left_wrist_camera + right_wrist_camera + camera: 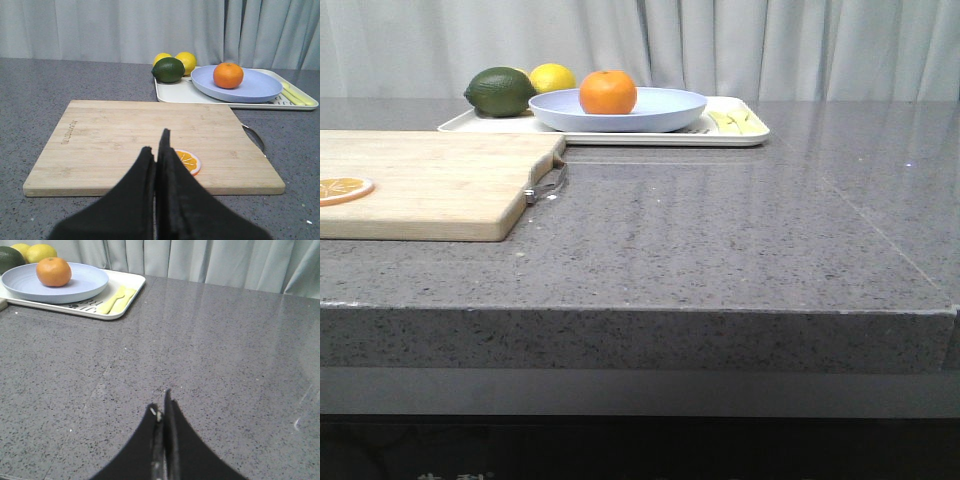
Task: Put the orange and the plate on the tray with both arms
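Grey speckled countertop (740, 240) fills the scene, backed by pale curtains (770, 45). One orange (608, 92) sits inside one lavender-blue plate (665, 112), and the plate rests on one cream-white tray (745, 135) at the far side of the counter. Also on the tray are one dark green avocado (500, 91), two yellow lemons (186, 61) behind the avocado, and pale yellow-green cutlery (116, 299) lying beside the plate. One light wooden cutting board (430, 185) lies nearer the front on the robot's left, just short of the tray, carrying one thin orange slice (342, 188); a metal handle (550, 182) shows at the board's edge.

Two grippers appear, each only in its own wrist view. The left gripper (158, 150) hangs over the near part of the cutting board with its black fingers pressed together, holding nothing; the orange slice lies just beside its tips. The right gripper (161, 410) hovers over bare counter, its fingers also pressed together and empty. The orange, plate and tray lie well apart from both grippers, farther back on the counter: beyond the board from the left gripper, and beyond and to the left of the right gripper.
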You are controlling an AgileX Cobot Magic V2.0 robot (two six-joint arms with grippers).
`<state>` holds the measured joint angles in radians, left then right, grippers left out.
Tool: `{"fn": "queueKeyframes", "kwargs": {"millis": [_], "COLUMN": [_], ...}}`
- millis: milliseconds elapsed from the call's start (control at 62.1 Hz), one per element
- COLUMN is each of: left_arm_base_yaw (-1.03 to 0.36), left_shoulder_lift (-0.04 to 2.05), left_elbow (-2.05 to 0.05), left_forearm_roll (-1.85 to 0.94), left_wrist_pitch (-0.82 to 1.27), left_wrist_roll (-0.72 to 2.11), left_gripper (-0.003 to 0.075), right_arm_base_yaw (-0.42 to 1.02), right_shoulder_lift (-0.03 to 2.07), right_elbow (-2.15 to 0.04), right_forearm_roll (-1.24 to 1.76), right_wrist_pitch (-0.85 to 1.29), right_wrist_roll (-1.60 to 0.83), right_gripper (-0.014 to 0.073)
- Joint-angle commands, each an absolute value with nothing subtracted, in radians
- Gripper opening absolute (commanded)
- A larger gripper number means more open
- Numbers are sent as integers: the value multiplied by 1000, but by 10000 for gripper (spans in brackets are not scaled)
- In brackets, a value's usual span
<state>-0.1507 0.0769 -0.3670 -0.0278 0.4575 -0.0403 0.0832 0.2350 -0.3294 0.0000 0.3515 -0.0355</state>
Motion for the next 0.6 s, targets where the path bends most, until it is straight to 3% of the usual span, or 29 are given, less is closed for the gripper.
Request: {"fn": "queueKeyframes", "kwargs": {"millis": [0, 322, 580], "left_arm_base_yaw": [-149, -149, -54], "left_shoulder_lift": [90, 90, -26], "left_elbow": [-392, -392, -215], "left_forearm_roll": [-35, -39, -53], "left_wrist_pitch": [375, 369, 201], "left_wrist_roll": [-51, -51, -51], "left_gripper": [-18, -18, -18], "right_arm_base_yaw": [82, 82, 82], "right_shoulder_lift": [242, 242, 242], "right_elbow": [-352, -352, -352], "right_forearm_roll": [-16, -16, -16], "right_wrist_pitch": [266, 266, 268], "right_wrist_roll": [-46, -46, -46], "right_gripper": [-69, -69, -69]}}
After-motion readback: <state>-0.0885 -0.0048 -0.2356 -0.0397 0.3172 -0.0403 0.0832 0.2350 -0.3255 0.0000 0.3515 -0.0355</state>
